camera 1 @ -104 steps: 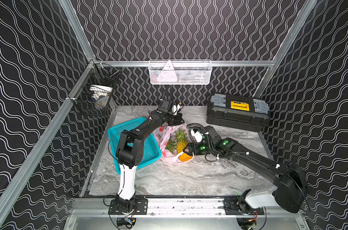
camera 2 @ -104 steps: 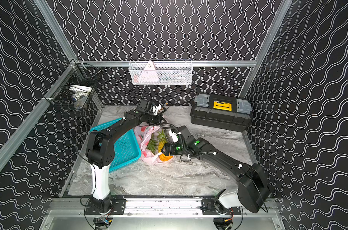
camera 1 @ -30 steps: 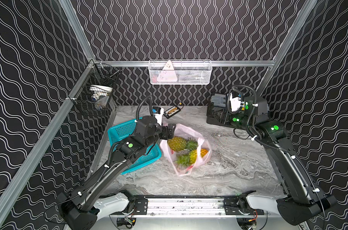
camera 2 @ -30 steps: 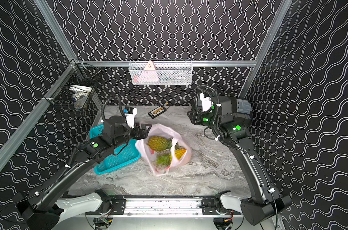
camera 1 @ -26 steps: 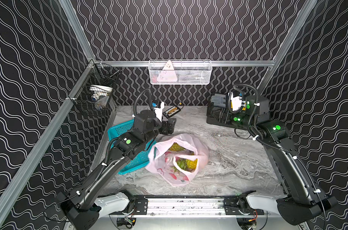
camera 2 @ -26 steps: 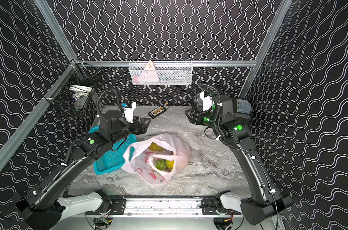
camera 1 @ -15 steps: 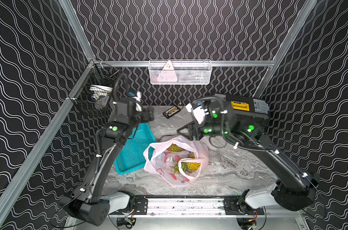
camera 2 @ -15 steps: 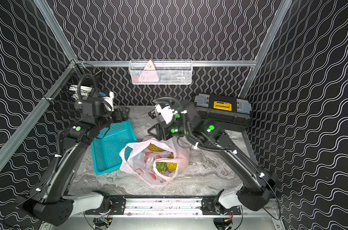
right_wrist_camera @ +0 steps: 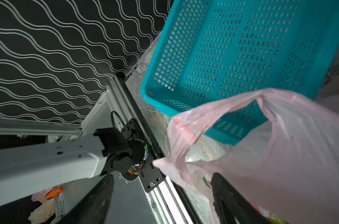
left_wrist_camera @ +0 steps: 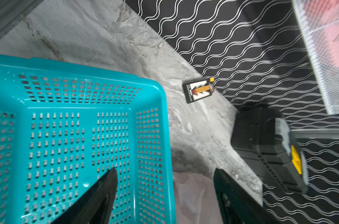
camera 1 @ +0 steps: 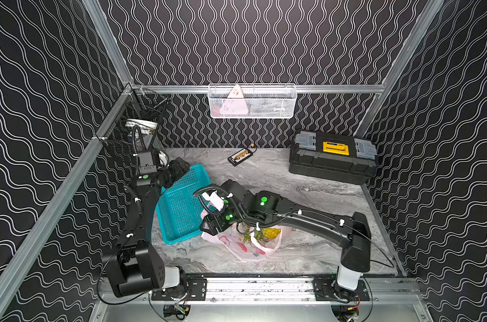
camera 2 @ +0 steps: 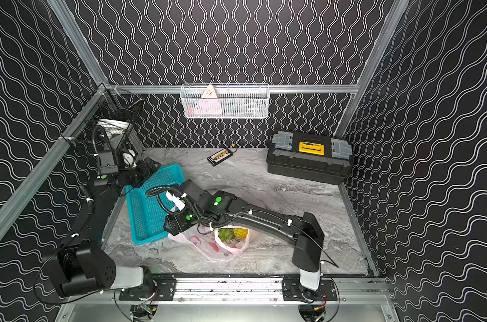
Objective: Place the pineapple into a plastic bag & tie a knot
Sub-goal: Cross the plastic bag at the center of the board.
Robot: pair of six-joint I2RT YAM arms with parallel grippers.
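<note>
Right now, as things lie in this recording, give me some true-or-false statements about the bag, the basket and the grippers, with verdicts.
1. The yellow, green-crowned pineapple lies inside the thin pale-pink plastic bag. True.
2. The bag's two handles are knotted together. False: a loop handle hangs open, and no knot shows.
3. The teal perforated plastic basket holds fruit. False: what shows of it is empty.
4. The left gripper and the right gripper both have their jaws apart. True.

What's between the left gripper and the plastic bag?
The teal basket: in both top views it spans from under the left gripper to the plastic bag.
</note>
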